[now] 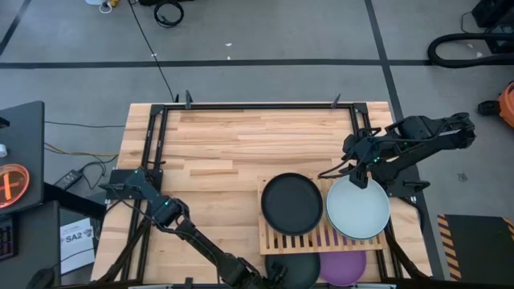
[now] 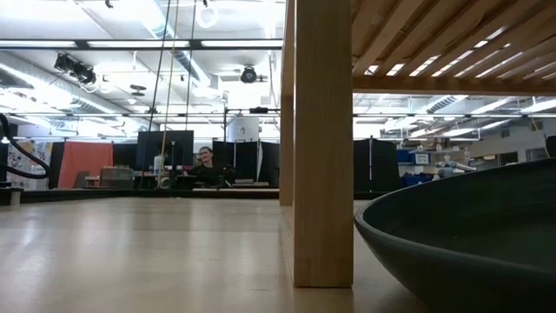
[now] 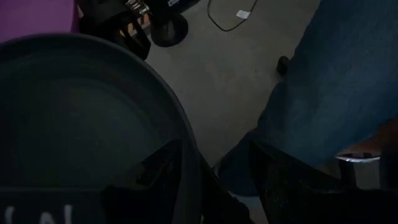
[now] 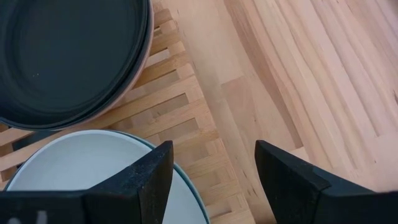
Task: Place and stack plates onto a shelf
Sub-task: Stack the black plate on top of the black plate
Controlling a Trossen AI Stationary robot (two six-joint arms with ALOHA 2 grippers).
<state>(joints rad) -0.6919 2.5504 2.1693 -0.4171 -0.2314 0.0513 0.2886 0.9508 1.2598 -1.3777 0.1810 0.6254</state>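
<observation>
- While the right arm hangs over the far right corner of the light slatted wooden shelf (image 1: 299, 239), the right gripper (image 1: 359, 176) sits well above the far rim of the pale blue-grey round plate (image 1: 358, 210), fingers spread wide and holding nothing.
- From the right wrist view, those two dark fingers (image 4: 142, 180) frame bare table planks and the slats' edge, with the pale plate's rim well beneath them and a gap between them that nothing fills.
- That pale blue-grey plate lies flat on the shelf's right half; a teal rim shows under it in the right wrist view.
- Next to it, on the left half, the matte black round plate (image 1: 291, 203) lies flat too, with a pinkish rim peeking out beneath it in the right wrist view.
- Down at the near edge, below the shelf, a dark round plate (image 1: 295, 269) and a purple round plate (image 1: 343, 266) sit side by side.
- The left arm reaches along the near edge of the butcher-block table (image 1: 217, 152), and the left gripper (image 1: 271, 274) arrives at the dark plate's rim.
- Its wrist view shows the dark plate's rim running between the spread fingers (image 3: 283, 186); whether they press on it, I cannot tell.
- The low view looks across the table top, past a wooden shelf leg (image 2: 322, 143) and a dark plate's edge close by.
</observation>
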